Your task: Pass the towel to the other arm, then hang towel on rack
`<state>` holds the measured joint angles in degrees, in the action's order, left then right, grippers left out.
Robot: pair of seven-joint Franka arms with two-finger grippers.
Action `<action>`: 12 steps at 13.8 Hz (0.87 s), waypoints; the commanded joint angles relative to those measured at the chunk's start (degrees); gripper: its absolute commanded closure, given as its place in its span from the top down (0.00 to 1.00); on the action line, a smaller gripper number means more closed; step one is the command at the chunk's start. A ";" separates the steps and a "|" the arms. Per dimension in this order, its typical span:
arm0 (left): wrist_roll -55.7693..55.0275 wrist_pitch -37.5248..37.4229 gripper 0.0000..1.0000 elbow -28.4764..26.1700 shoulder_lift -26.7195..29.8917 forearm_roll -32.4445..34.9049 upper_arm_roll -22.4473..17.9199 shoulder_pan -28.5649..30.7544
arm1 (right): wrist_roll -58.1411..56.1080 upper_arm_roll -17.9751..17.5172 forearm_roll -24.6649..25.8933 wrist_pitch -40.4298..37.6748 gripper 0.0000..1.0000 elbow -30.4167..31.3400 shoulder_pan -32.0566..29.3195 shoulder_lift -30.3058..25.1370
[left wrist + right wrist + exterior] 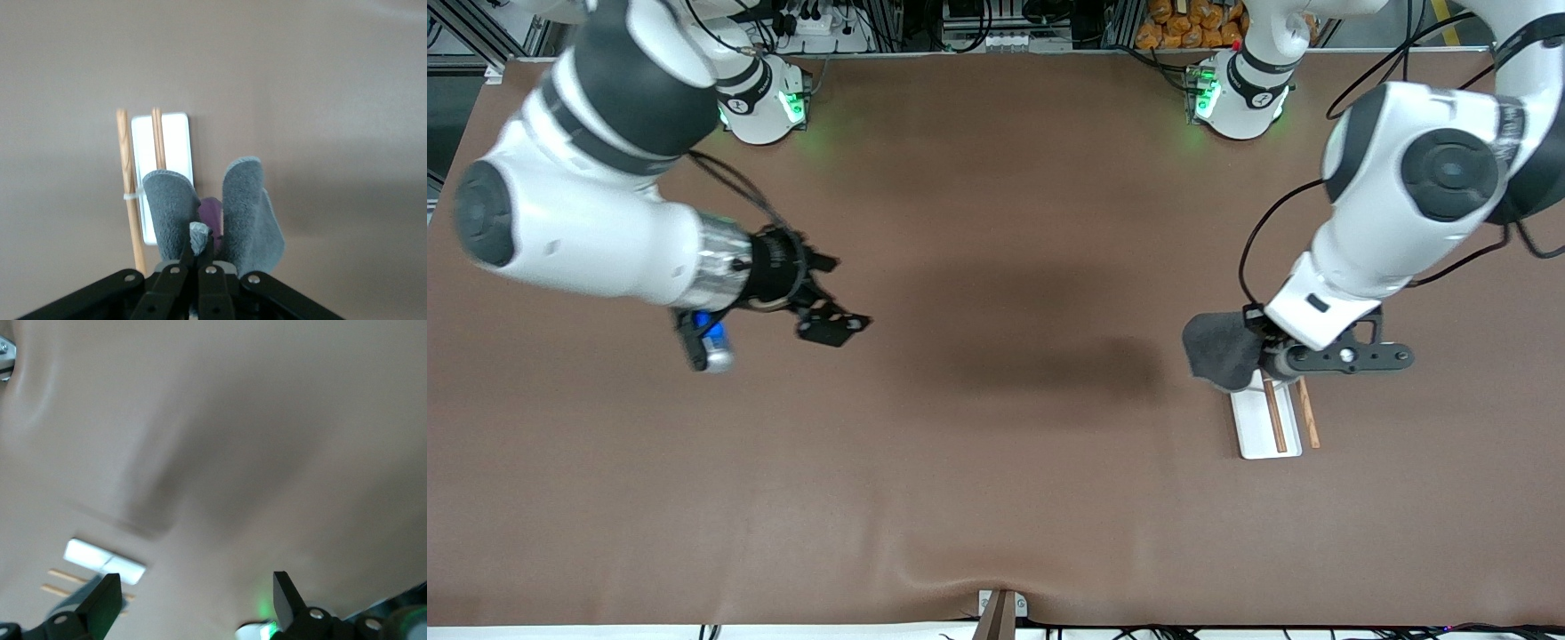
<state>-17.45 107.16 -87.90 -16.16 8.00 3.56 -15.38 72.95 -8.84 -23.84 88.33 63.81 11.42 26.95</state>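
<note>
While the left gripper (200, 250) pinches the towel (1221, 348) tight above the rack (1267, 418), the cloth hangs in two loose flaps to one side of the wooden rails (128, 193). It could slip past them and land on the table (996, 462) if let go from here. Dark grey and fuzzy, it shows a purple patch at the fold. Over the table's other end, the right gripper (831, 322) moves with fingers spread apart, holding nothing.

We saw a brown matte table covering (996, 267), orange packets (1192, 27) stacked past its edge, cables there too.
</note>
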 commanded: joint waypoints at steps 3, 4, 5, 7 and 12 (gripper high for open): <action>0.48 7.08 0.00 -1.74 -3.26 7.98 0.13 -2.63 | -21.39 -0.92 11.41 -6.66 1.00 0.70 -4.65 -2.25; 0.48 9.09 0.00 -3.23 -3.26 8.43 0.13 -2.63 | -27.79 -0.92 13.71 -8.15 1.00 0.79 -5.44 -2.52; 0.48 11.64 0.00 -4.81 -3.53 8.43 0.13 -2.55 | -34.30 -0.83 15.74 -9.65 1.00 0.79 -6.49 -2.61; 0.48 14.90 0.00 -7.19 -4.23 9.57 0.13 -1.93 | -45.21 -0.83 18.21 -11.41 1.00 1.31 -9.48 -2.78; 0.48 15.45 0.00 -10.36 -3.89 12.21 0.13 0.35 | -61.78 -0.92 23.14 -10.63 1.00 8.24 -16.59 -9.09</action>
<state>-17.43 121.87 -96.27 -21.59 18.82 3.46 -15.84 14.82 -8.74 -2.04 77.11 66.14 -2.51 23.55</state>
